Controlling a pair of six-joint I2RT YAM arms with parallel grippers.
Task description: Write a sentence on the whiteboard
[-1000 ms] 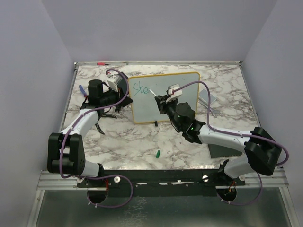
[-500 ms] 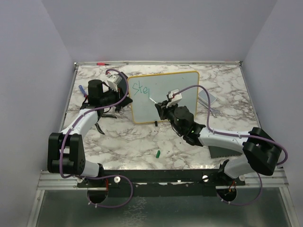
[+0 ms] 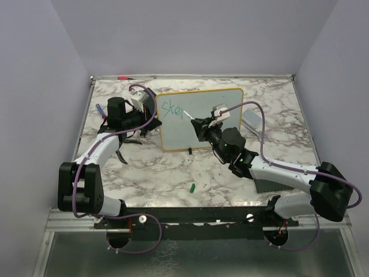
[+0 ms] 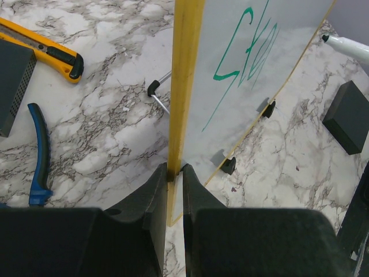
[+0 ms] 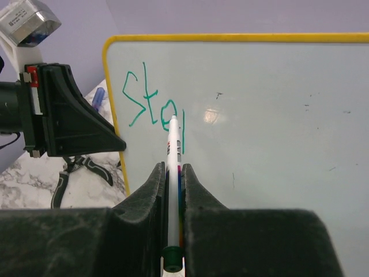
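The whiteboard (image 3: pixel 173 133) stands upright at mid-table, white with a yellow frame and black feet. Green writing, the sentence (image 5: pixel 147 107), reads "Ste" plus one vertical stroke at its top left; it also shows in the top view (image 3: pixel 171 108) and the left wrist view (image 4: pixel 245 55). My left gripper (image 4: pixel 174 168) is shut on the board's yellow left edge (image 4: pixel 185 86). My right gripper (image 5: pixel 173 168) is shut on a white marker (image 5: pixel 173 144), whose tip sits at the top of that stroke. In the top view the marker (image 3: pixel 187 115) points up-left from the right gripper (image 3: pixel 199 124).
A green cap (image 3: pixel 192 187) lies near the front. Left of the board lie a yellow utility knife (image 4: pixel 52 49) and blue-handled pliers (image 4: pixel 39 150). A black pad (image 4: pixel 349 115) sits in front of the board. A red marker (image 3: pixel 123 77) rests at the back edge.
A vertical green stroke has appeared after "Ste". The right gripper drew the marker downward, then carried it back up to the top of the stroke. The left arm has held still.
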